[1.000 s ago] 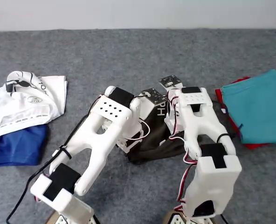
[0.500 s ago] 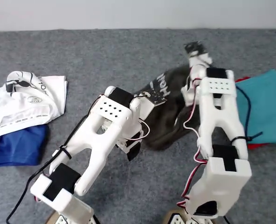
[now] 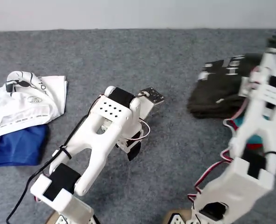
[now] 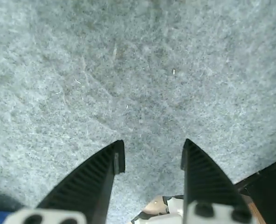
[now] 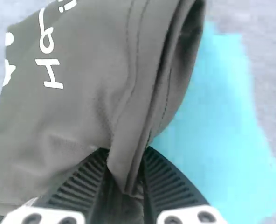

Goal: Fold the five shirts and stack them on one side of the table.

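A folded dark shirt (image 3: 217, 88) with white print hangs above the table's right side. My right gripper (image 5: 126, 168) is shut on the dark shirt's (image 5: 82, 93) folded edge. Right under it lies the teal shirt (image 5: 212, 121), on top of a red one (image 3: 254, 146); the right arm (image 3: 264, 98) covers most of that stack. My left gripper (image 4: 152, 149) stands open over bare grey carpet, and its fingers point down at the table's centre (image 3: 134, 149). A crumpled white shirt (image 3: 31, 100) and a blue shirt (image 3: 17, 144) lie at the far left.
The grey carpet (image 3: 128, 60) covers the whole table up to a pale wall at the back. The left arm's white body (image 3: 96, 135) stretches from the near edge toward the centre. Cables run along both arms.
The right arm has swung from the centre to the right, lifting the dark shirt off the carpet and carrying it over the teal and red stack. The left arm has kept still.
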`<move>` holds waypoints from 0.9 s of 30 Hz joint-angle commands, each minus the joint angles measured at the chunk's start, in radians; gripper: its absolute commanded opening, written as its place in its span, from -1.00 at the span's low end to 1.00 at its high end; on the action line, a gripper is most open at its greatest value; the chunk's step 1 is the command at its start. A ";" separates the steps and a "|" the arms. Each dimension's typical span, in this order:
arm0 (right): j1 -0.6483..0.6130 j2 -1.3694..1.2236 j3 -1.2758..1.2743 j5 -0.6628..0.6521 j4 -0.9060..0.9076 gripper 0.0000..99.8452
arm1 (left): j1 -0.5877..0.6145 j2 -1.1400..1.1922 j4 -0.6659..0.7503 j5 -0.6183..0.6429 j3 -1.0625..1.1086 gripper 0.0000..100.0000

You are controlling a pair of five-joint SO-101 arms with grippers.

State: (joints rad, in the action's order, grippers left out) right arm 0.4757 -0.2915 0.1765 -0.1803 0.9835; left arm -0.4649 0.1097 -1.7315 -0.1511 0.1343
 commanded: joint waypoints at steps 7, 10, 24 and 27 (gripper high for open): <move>0.209 0.062 -0.061 0.170 0.104 -0.98 | 0.000 -0.046 -0.026 0.014 -0.004 -0.60; 0.237 0.041 -0.130 0.229 0.108 -0.98 | -0.002 -0.046 -0.026 0.014 -0.004 -0.60; 0.266 0.035 0.000 0.503 0.363 -0.98 | -0.006 -0.044 -0.026 0.014 -0.002 -0.60; 0.266 0.012 -0.015 0.537 0.363 -0.98 | -0.006 -0.044 -0.026 0.014 0.015 -0.60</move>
State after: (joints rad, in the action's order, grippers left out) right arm 0.7227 -0.2915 0.1320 0.3214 1.3349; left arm -0.4649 0.1097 -1.7315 -0.1450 0.1358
